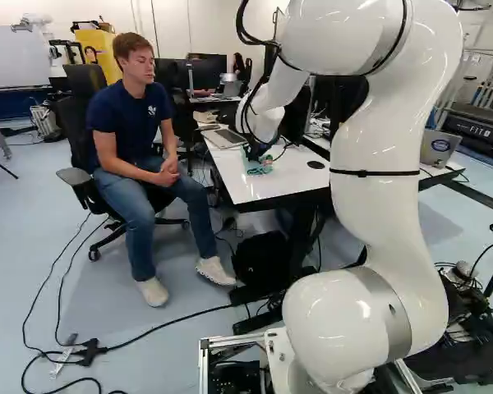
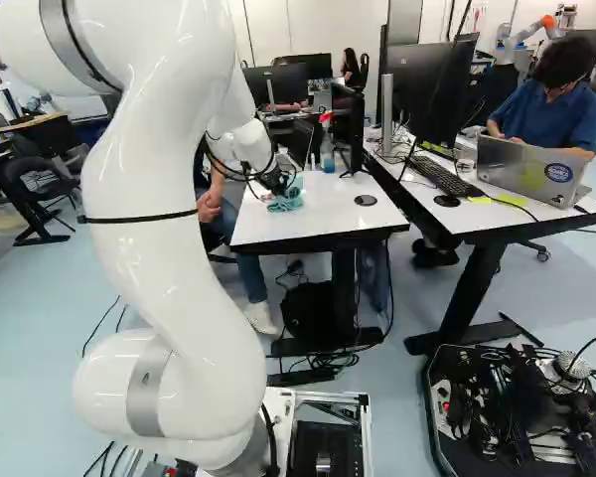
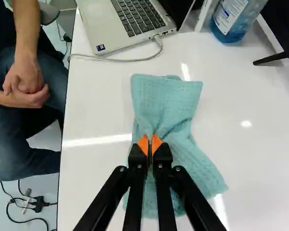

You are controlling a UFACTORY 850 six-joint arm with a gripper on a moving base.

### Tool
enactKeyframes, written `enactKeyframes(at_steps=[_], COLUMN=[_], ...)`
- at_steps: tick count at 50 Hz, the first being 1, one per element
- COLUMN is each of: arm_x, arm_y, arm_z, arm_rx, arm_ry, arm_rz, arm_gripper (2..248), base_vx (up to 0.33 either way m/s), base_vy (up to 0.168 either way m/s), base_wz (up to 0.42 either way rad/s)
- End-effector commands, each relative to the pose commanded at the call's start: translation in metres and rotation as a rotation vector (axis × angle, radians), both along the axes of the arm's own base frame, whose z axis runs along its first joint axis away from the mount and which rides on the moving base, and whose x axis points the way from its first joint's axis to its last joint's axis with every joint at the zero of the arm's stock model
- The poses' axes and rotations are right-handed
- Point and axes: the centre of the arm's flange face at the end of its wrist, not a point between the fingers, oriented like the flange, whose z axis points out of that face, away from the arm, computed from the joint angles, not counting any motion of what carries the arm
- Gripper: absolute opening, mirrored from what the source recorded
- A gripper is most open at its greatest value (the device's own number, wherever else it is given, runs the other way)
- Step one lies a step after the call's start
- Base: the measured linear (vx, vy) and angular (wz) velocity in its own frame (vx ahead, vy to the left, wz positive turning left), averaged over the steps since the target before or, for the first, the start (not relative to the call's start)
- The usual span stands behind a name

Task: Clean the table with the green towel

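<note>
At the arm's far end, my gripper (image 2: 277, 185) is down at the white table (image 2: 323, 216), over the green towel (image 2: 288, 203). In the wrist view the gripper (image 3: 150, 144) has its orange-padded fingertips close together, shut on a bunched fold in the middle of the towel (image 3: 166, 103). The towel lies creased on the glossy tabletop (image 3: 96, 120), spreading out ahead of the fingers and beneath them. The fingers hide part of its nearer half.
A laptop (image 3: 108, 31) with a cable stands on the table beyond the towel. Near it are a blue bottle (image 3: 233, 19) and a monitor foot (image 3: 270, 58). A seated person (image 1: 140, 123) is close beside the table's edge. Another robot (image 2: 524, 33) stands far back.
</note>
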Motion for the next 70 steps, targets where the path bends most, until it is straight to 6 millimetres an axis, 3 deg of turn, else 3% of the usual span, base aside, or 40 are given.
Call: enactKeyframes(at_steps=[44, 52, 70], arm_x=[-0.081, -0.078, -0.046], arm_y=[-0.025, -0.036, -0.042], arm_z=[0.004, 0.004, 0.002], arm_rx=[-0.001, -0.001, 0.0], arm_ry=[0.041, 0.04, 0.026], arm_rz=[-0.042, -0.063, -0.072], arm_gripper=[32, 32, 32], base_vx=[0.0, 0.0, 0.0], base_vy=[0.0, 0.0, 0.0], base_wz=[0.0, 0.0, 0.0])
